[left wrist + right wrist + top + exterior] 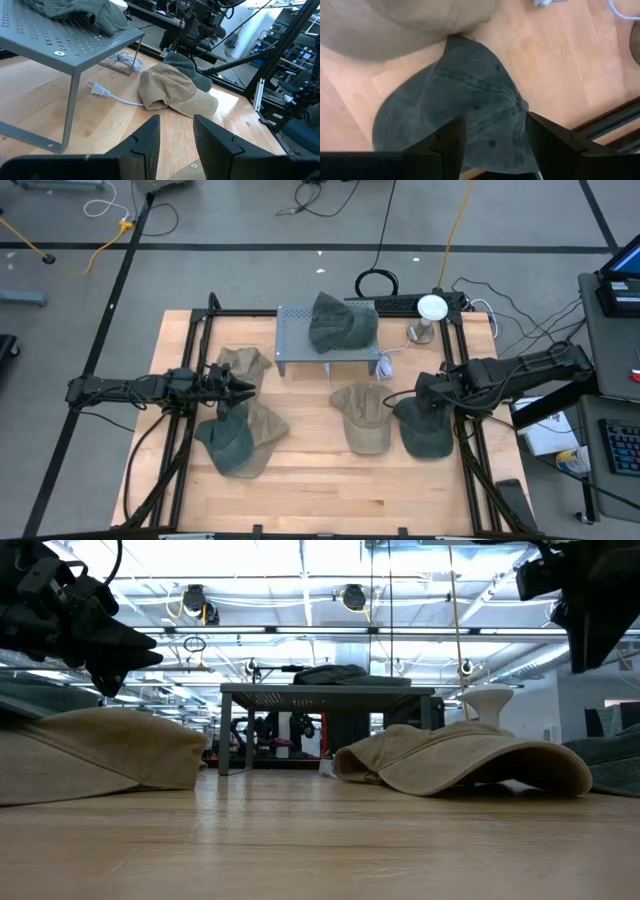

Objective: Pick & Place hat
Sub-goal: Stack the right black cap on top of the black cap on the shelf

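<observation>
Green cap (465, 115) lies under the spread right gripper (495, 137); descend centred on its crown, then pinch; left gripper (175, 135) waits half-spread, empty.

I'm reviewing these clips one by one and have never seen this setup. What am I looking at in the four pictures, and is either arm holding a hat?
Two dark robot arms work at a wooden table. One camera looks straight down, one sits at table-top height, and one rides on each wrist. A grey perforated stand carries a dark green hat. On the wood lie tan and green hats, including a tan cap near the middle. The left gripper is open and empty above the hats on its side. The right gripper is open over a dark green cap, not gripping it. Nothing is held.
</observation>
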